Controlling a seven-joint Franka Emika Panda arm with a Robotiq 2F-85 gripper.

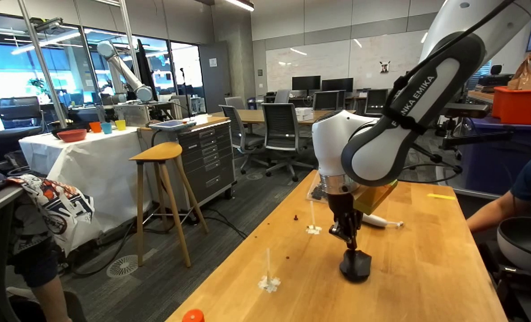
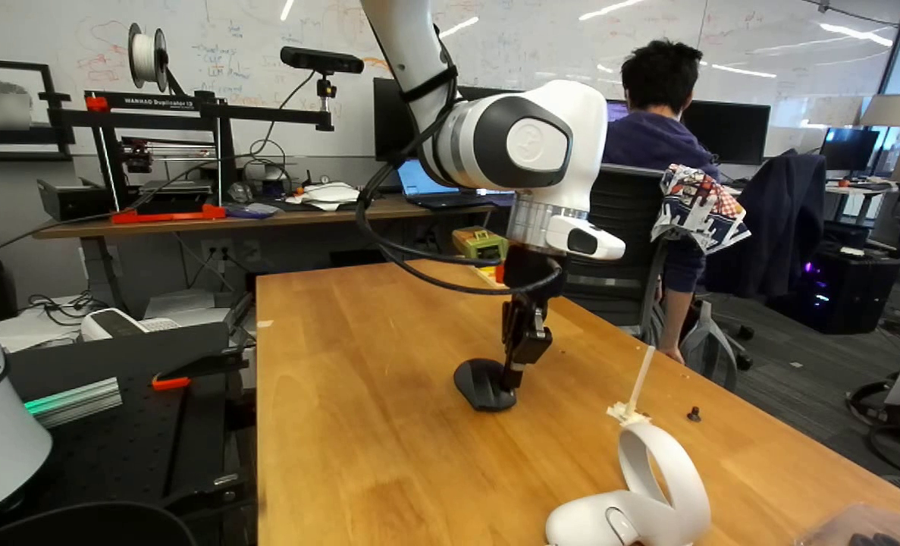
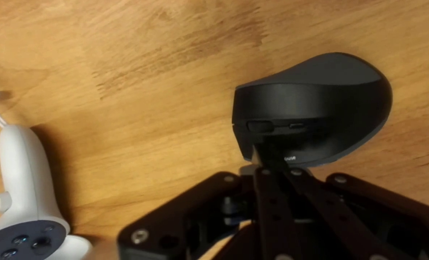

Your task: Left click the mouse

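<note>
The black mouse (image 1: pixel 355 269) lies on the wooden table and also shows in an exterior view (image 2: pixel 481 383). In the wrist view the mouse (image 3: pixel 308 101) has its scroll wheel end to the left and its rounded back to the right. My gripper (image 1: pixel 352 245) points down with its fingers together and nothing between them. In the wrist view the fingertips (image 3: pixel 266 153) overlap the mouse's lower front part, just below the scroll wheel. The tips are at the mouse's surface in both exterior views (image 2: pixel 512 378); I cannot tell whether they press on it.
A white controller (image 3: pixel 30 169) lies on the table beside the mouse, also in an exterior view (image 2: pixel 594 523). Thin upright sticks stand in taped bases (image 1: pixel 269 284) along the table's side. A small dark screw (image 2: pixel 694 414) stands near one. An orange cap (image 1: pixel 193 315) is at the near edge.
</note>
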